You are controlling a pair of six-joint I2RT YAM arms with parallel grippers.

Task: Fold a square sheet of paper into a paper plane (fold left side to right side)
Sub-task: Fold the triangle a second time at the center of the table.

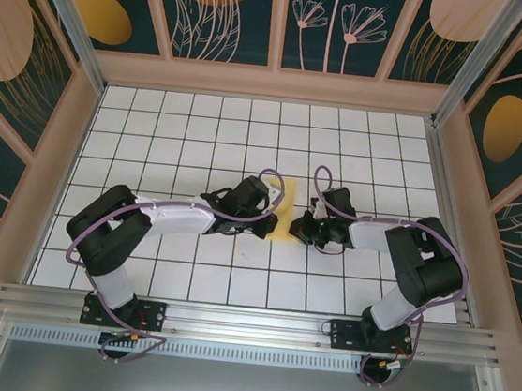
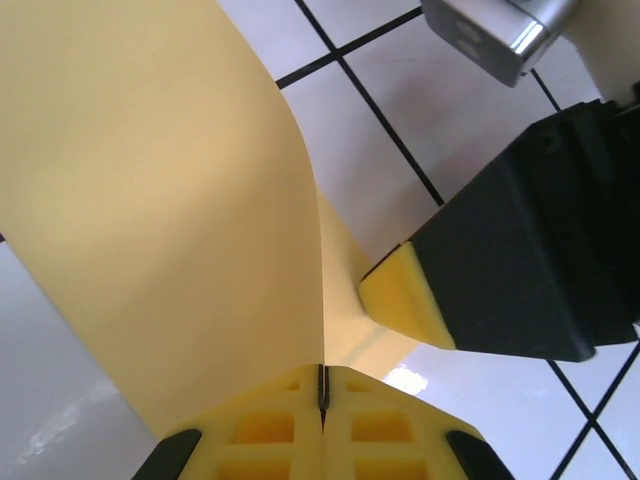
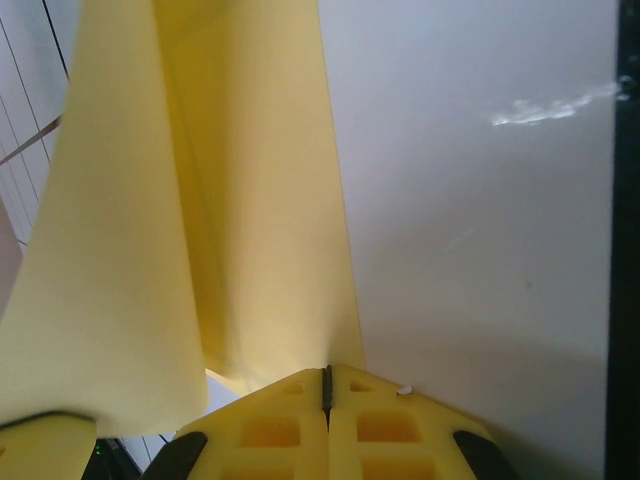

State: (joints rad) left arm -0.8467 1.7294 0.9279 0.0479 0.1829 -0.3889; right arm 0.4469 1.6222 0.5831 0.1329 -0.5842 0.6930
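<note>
Yellow-padded left fingers and right fingers are both clenched on the curled, partly folded sheet of paper, mid-desk on white gridded tiles, with dark floral wall panels around.

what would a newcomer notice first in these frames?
The yellow paper at the middle of the white grid table, with both arms meeting over it. The left gripper and the right gripper are each shut on an edge of it, and the sheet curves up off the tiles. Dark floral wall panels with orange ovals ring the table.
</note>
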